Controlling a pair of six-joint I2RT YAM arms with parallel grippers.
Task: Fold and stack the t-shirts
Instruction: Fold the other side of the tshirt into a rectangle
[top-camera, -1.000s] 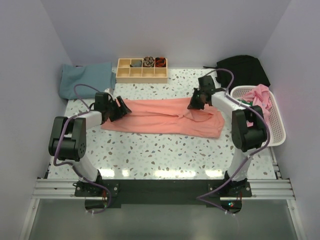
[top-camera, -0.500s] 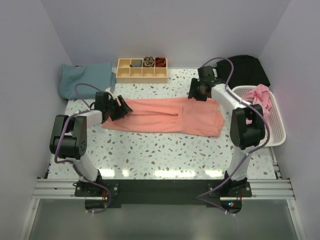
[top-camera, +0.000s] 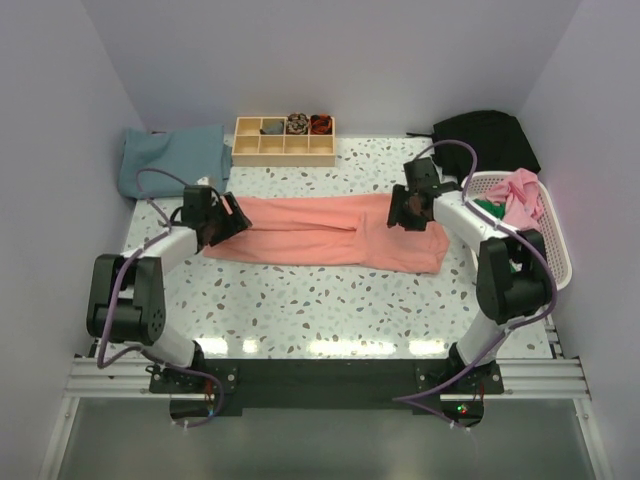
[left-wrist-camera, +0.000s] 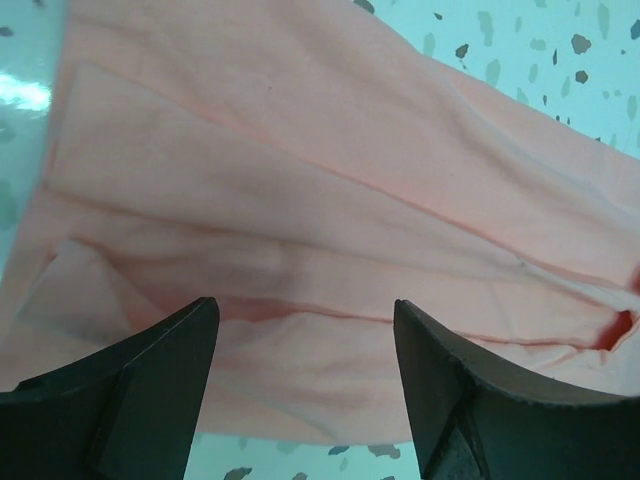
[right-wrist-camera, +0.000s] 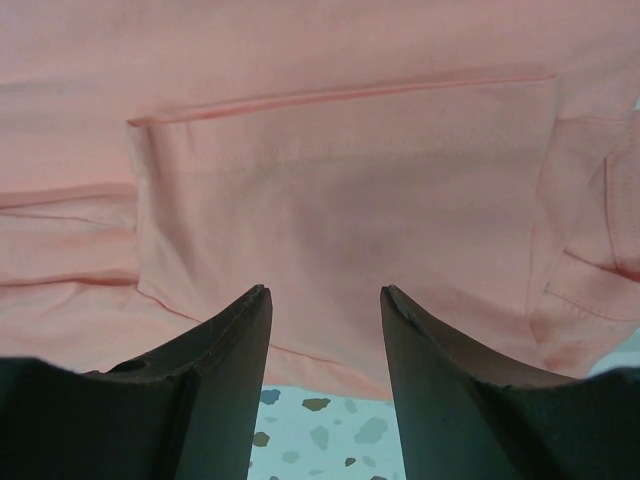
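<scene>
Salmon-pink t-shirt (top-camera: 330, 232) folded into long band, flat across middle of table (top-camera: 320, 310), left to right. Bare tabletop along near edge; far edge well apart from wooden tray (top-camera: 283, 158). Right end near white basket (top-camera: 555, 270) holding pink t-shirt (top-camera: 520, 195). Teal-blue t-shirt (top-camera: 170, 160) at far-left corner. Left gripper (top-camera: 228, 215) low over band's left end, jaws apart, empty. Right gripper (top-camera: 408, 212) over right end, jaws apart, empty. Elbows of both arms bent outward.
</scene>
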